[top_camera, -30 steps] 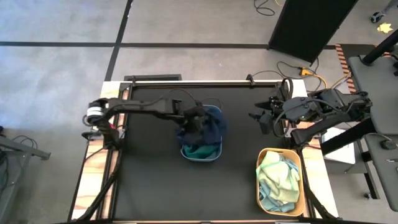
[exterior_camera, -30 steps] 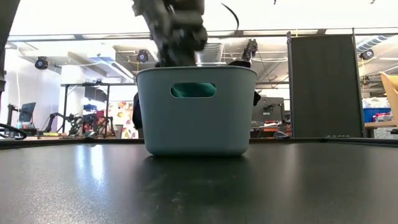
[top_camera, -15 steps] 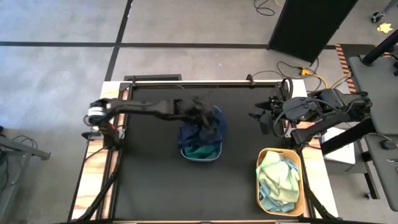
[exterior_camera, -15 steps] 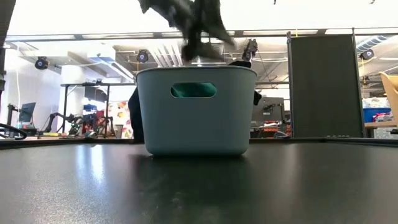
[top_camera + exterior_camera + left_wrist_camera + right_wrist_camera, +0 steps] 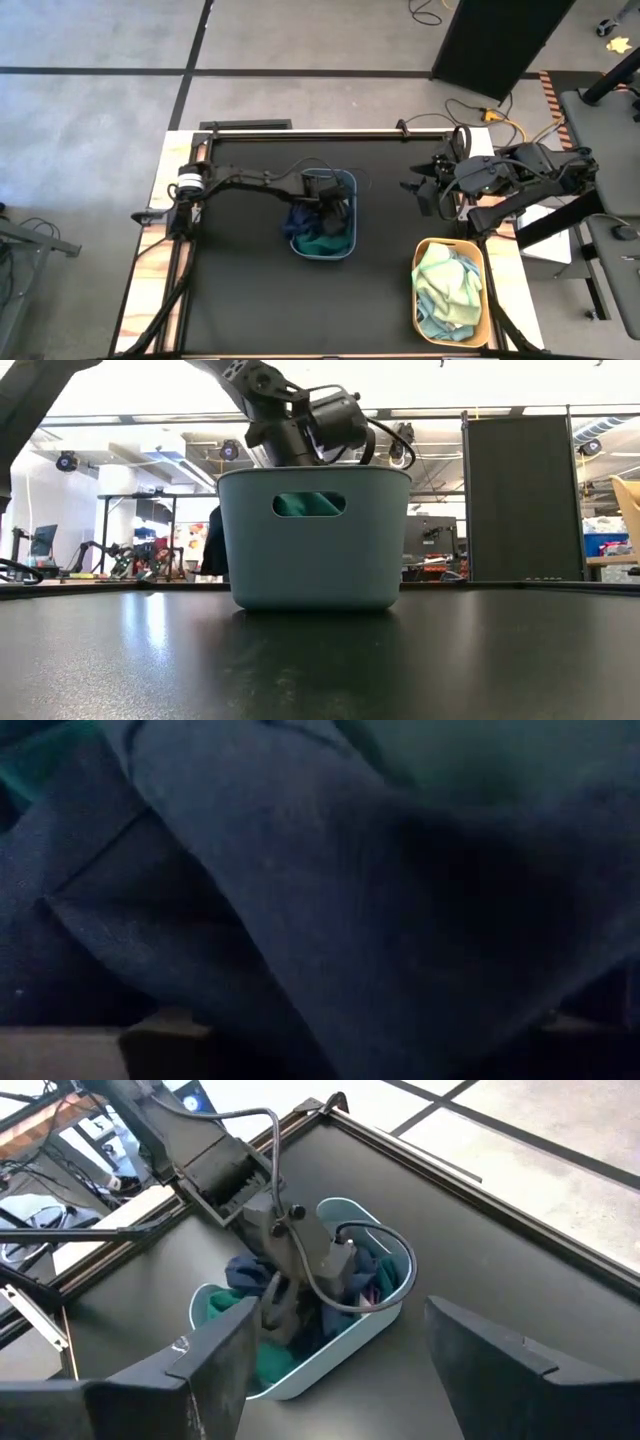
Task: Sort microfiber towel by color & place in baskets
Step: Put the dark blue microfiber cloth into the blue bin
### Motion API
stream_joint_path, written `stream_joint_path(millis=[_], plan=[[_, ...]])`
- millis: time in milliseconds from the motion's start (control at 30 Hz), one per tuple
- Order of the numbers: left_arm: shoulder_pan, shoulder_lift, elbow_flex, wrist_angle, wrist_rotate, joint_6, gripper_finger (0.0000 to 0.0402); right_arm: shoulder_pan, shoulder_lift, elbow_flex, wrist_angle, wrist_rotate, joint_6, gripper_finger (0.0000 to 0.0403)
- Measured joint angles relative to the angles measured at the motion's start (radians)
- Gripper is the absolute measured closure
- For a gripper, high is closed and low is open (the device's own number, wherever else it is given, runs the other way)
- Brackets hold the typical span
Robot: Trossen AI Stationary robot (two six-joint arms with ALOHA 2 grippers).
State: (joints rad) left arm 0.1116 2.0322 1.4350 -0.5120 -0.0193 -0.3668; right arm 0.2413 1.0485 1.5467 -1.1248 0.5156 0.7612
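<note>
Dark cloths (image 5: 322,222), navy and green, filled the grey-blue basket (image 5: 347,246) at the middle of the table (image 5: 240,290). One second earlier the left arm had hovered above that basket with navy cloth bunched under it; half a second later it had swung toward the far rim, and now the left gripper (image 5: 320,205) was pushed down into the pile, its wrist camera showing mostly navy fabric pressed close. Whether its fingers were spread or clamped on cloth I could not tell, since the towels hid them. The right gripper (image 5: 330,1370) waited near the table's right edge, fingers held wide and empty, just beyond the yellow-orange basket (image 5: 419,300) holding the pale green and light blue towels (image 5: 447,283). With no cloth left loose on the table, sorting looked nearly finished; the left arm was probably tucking the last navy towel in.
</note>
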Motion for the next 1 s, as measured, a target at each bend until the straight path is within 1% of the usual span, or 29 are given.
stream_joint_path(millis=[100, 167, 233, 333, 433, 500, 600, 667, 767, 833, 900, 967, 1000], plan=[[0.000, -0.005, 0.019, -0.020, 0.001, -0.002, 0.0170, 0.000, 0.000, 0.000, 0.000, 0.000, 0.000, 0.0130], [-0.001, -0.029, 0.041, -0.049, 0.004, -0.002, 0.0168, 0.000, 0.000, 0.000, 0.000, 0.000, -0.001, 0.0131], [-0.007, -0.079, 0.068, -0.069, 0.014, 0.018, 0.0166, 0.000, 0.000, 0.000, 0.000, 0.000, -0.002, 0.0135], [-0.015, -0.167, 0.109, -0.112, 0.066, 0.085, 0.0165, 0.000, 0.000, 0.000, 0.000, 0.000, -0.014, 0.0141], [-0.019, -0.254, 0.116, -0.218, 0.084, 0.147, 0.0165, 0.000, 0.000, 0.000, -0.001, 0.000, -0.021, 0.0146], [-0.019, -0.317, 0.094, -0.305, 0.075, 0.153, 0.0165, 0.000, 0.000, 0.000, -0.001, 0.001, -0.021, 0.0149], [-0.018, -0.408, 0.023, -0.449, -0.009, 0.116, 0.0167, 0.000, 0.000, 0.000, -0.001, 0.003, -0.021, 0.0149], [-0.013, -0.458, -0.061, -0.525, -0.062, 0.090, 0.0168, 0.000, 0.000, 0.000, 0.000, 0.008, -0.014, 0.0146], [0.005, -0.522, -0.222, -0.539, -0.074, 0.042, 0.0168, 0.000, 0.000, 0.000, 0.000, 0.009, -0.002, 0.0140], [0.015, -0.540, -0.336, -0.477, -0.078, 0.010, 0.0168, 0.000, 0.001, -0.001, 0.003, 0.009, 0.002, 0.0135], [0.019, -0.539, -0.438, -0.367, -0.078, 0.000, 0.0168, 0.000, 0.001, -0.001, 0.004, 0.009, 0.016, 0.0132], [0.018, -0.534, -0.508, -0.248, -0.066, -0.001, 0.0168, 0.000, 0.001, -0.002, 0.004, 0.009, 0.034, 0.0129], [0.018, -0.532, -0.525, -0.196, -0.040, -0.002, 0.0168, 0.000, 0.001, -0.002, 0.004, 0.009, 0.041, 0.0128]])
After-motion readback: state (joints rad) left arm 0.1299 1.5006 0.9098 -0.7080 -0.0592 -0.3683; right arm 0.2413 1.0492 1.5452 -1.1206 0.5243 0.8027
